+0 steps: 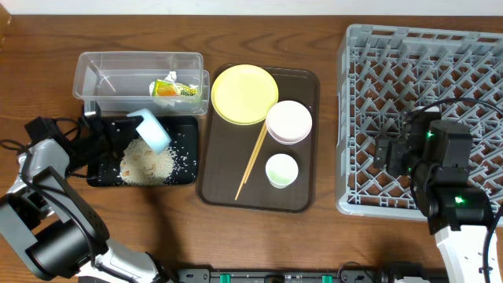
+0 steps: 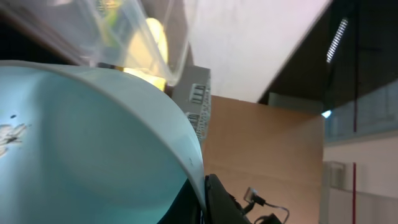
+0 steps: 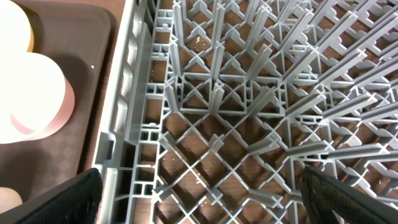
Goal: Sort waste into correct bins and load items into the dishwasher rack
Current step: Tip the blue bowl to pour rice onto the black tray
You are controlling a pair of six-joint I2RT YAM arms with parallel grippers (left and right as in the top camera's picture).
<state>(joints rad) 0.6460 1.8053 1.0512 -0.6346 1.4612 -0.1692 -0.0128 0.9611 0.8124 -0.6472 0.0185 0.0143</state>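
My left gripper (image 1: 134, 119) is shut on the rim of the light blue bowl (image 1: 152, 130) and holds it tilted on edge over the black tray (image 1: 182, 174), where white rice scraps (image 1: 145, 163) lie. In the left wrist view the bowl (image 2: 93, 143) fills the lower left of the frame, a finger (image 2: 214, 202) on its rim. The yellow-green wrapper (image 1: 174, 90) lies in the clear container (image 1: 94, 75). The yellow plate (image 1: 244, 93), white bowl (image 1: 289, 121), small cup (image 1: 281, 170) and chopsticks (image 1: 251, 161) sit on the brown tray (image 1: 306, 196). My right gripper (image 3: 199, 193) is open and empty over the grey rack (image 1: 369, 71).
The white bowl (image 3: 31, 93) and brown tray (image 3: 81, 37) also show left of the rack's wall (image 3: 118, 130) in the right wrist view. Cables lie at the table's left edge (image 1: 16, 145).
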